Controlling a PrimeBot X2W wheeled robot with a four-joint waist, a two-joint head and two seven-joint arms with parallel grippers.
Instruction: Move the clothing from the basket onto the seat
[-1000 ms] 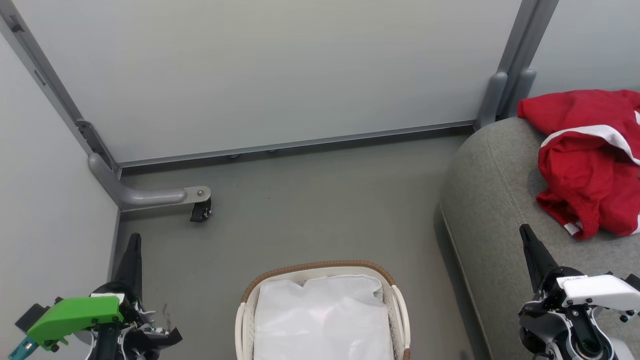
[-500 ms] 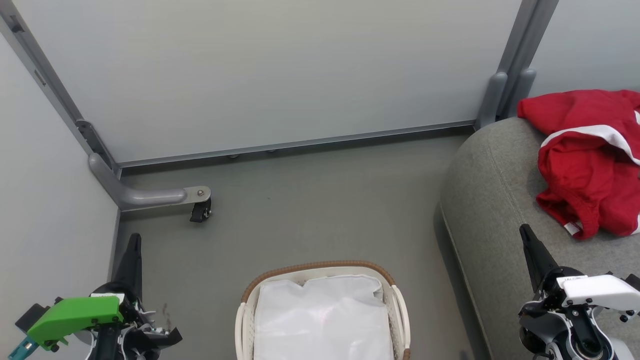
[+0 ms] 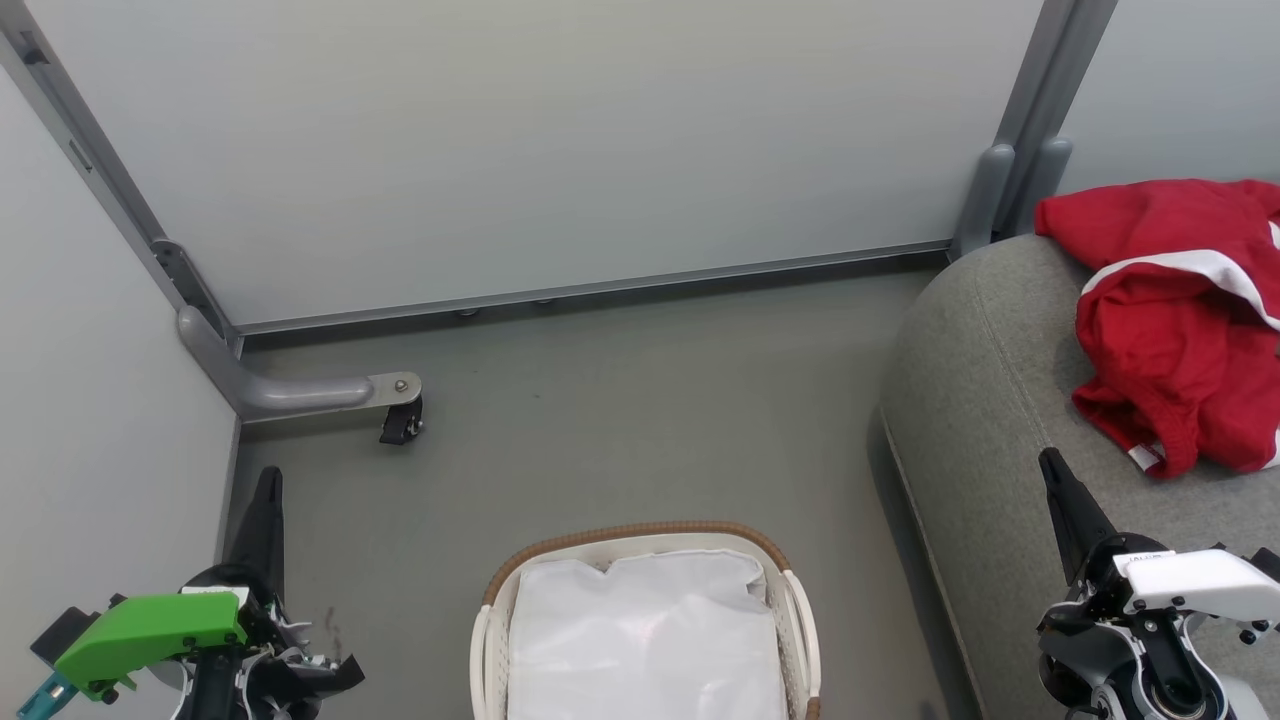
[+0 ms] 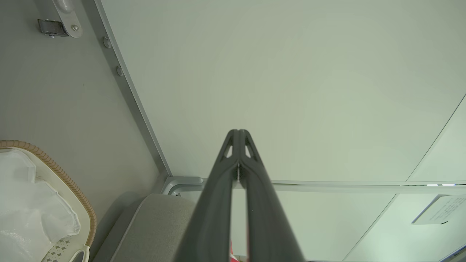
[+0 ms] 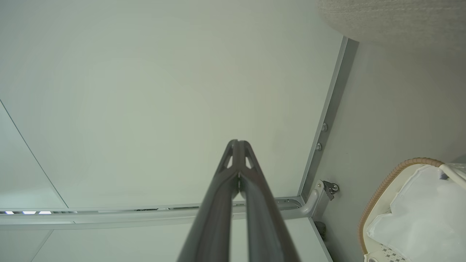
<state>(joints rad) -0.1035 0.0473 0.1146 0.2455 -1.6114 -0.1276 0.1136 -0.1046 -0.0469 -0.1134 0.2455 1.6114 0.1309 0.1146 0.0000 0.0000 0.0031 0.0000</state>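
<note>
While head view shows clothing (image 3: pixel 1180 330) on seat (image 3: pixel 975 400), wrist views show left tool (image 4: pixel 238 133), right tool (image 5: pixel 238 143) closed.

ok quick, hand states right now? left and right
left hand: closed, holding nothing.
right hand: closed, holding nothing.

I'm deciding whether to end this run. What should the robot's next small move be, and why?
Probably nothing more than a stop. As far as it shows, the basket holds just its white liner. The clothing lies on the seat, and the left claw and right claw are shut and empty.
</note>
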